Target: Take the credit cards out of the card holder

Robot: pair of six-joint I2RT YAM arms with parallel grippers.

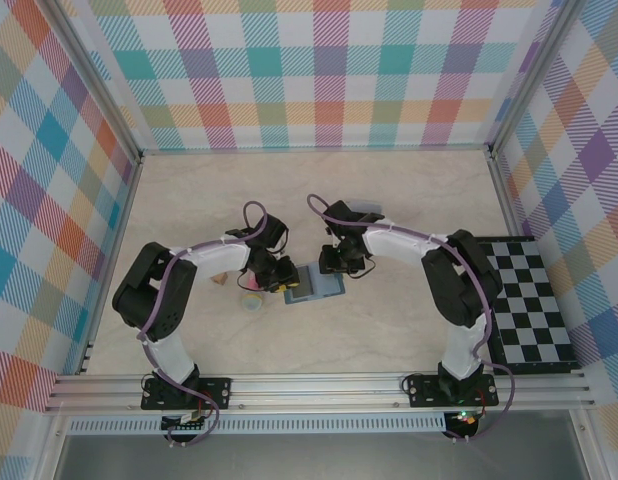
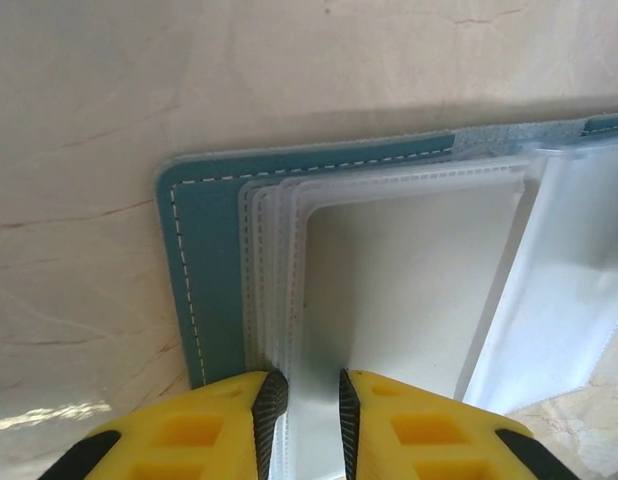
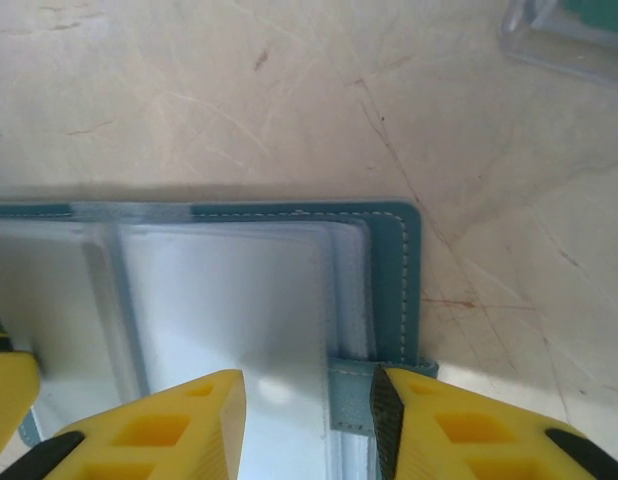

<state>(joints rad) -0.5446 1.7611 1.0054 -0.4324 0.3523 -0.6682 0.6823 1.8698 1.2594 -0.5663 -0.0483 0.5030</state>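
The left hand point(image 2: 313, 385) has blocky yellow plastic fingers point(image 2: 179, 440) with ribbed black pads point(image 2: 273, 400). They stand close together over the left edge of the card holder's point(image 1: 317, 285) clear pockets, with a strip of pocket film in the narrow gap. I cannot tell whether they are pinching it. The right hand point(image 3: 307, 390) is released, its yellow fingers spread well apart over the holder's other half. One finger rests above a pocket and the other at the edge of the closing tab point(image 3: 351, 400).

The worktop point(image 1: 389, 190) is a pale, cream, marble-patterned slab with thin brown scratches and veins. Panels of pastel plaid cloth point(image 1: 319, 70) wall it in. A flat black-and-white checkered mat point(image 1: 524, 300) lies along its right side, well apart from the hands.

The card holder lies open and flat near the middle of the worktop, between the two hands. Its cover is smooth teal-blue leather-like material with rounded corners and a line of white stitching point(image 2: 186, 290) just inside the edge. On it sits a fanned stack of glossy clear plastic pockets point(image 2: 409, 270), rectangular with dotted welded seams. They look pale and milky, so whether any credit cards sit inside them I cannot tell. The short teal tab sticks out from the cover's right edge.

A small round pale object point(image 1: 252, 301) and a smaller tan scrap point(image 1: 221, 278) lie just left of the left hand.
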